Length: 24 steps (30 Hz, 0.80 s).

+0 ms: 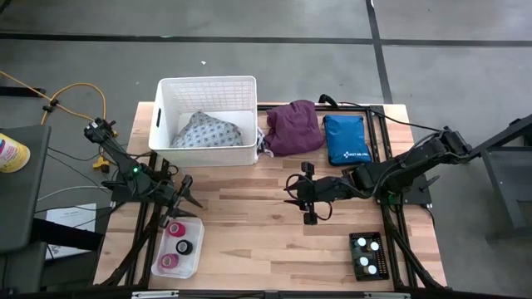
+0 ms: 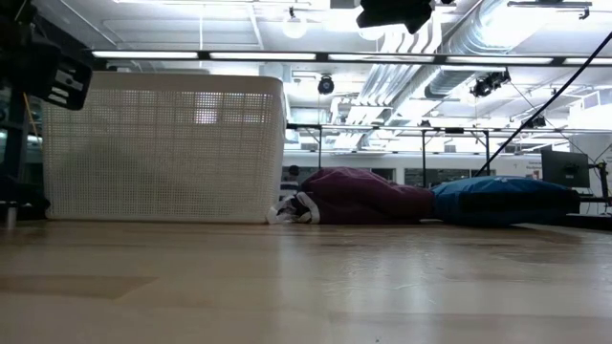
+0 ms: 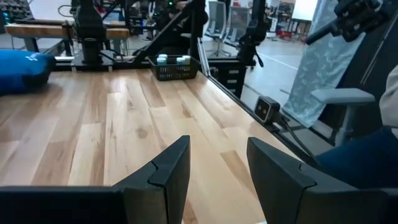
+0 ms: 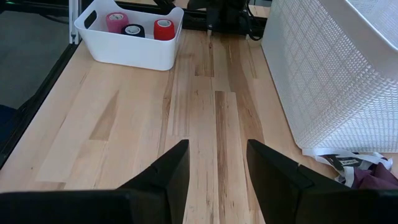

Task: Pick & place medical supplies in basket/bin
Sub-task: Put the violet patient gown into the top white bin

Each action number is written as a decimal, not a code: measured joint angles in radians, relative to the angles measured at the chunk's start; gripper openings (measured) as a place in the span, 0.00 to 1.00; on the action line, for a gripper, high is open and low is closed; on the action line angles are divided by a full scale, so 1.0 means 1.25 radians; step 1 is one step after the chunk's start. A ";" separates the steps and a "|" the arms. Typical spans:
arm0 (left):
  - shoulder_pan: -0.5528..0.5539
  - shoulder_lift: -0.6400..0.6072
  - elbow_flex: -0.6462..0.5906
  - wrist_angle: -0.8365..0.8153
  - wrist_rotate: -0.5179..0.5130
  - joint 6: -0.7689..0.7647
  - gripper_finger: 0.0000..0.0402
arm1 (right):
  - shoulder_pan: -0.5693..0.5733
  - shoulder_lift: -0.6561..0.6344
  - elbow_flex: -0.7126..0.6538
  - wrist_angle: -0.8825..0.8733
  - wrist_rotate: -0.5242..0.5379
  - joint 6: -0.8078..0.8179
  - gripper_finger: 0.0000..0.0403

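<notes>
The white basket (image 1: 246,93) stands at the table's far left, and a grey dotted cloth (image 1: 206,131) lies inside it. A purple cloth (image 1: 293,126) lies on the table against the basket's right wall, also seen in the low view (image 2: 368,198). Pink, black and red tape rolls sit in a small white tray (image 4: 127,53) at the near left. White-capped vials stand in a black tray (image 1: 368,255) at the near right. My left gripper (image 3: 217,146) hovers open beside the tape tray. My right gripper (image 4: 217,149) hovers open over mid-table, pointing left.
A blue zip pouch (image 1: 345,139) lies right of the purple cloth. Bare wood stretches between the two grippers (image 1: 241,216). Black frame rails run along the table's left and right edges. A yellow cable (image 1: 79,91) loops off the table's far left.
</notes>
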<state>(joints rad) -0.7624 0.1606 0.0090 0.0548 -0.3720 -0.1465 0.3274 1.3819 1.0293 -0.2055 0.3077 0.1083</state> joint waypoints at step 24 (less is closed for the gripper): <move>0.000 -0.036 -0.001 0.011 0.054 -0.003 0.38 | 0.000 0.000 0.000 0.000 0.000 0.000 0.37</move>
<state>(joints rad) -0.7624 0.1160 0.0078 0.0684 -0.3040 -0.1505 0.3272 1.3819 1.0294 -0.2057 0.3077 0.1081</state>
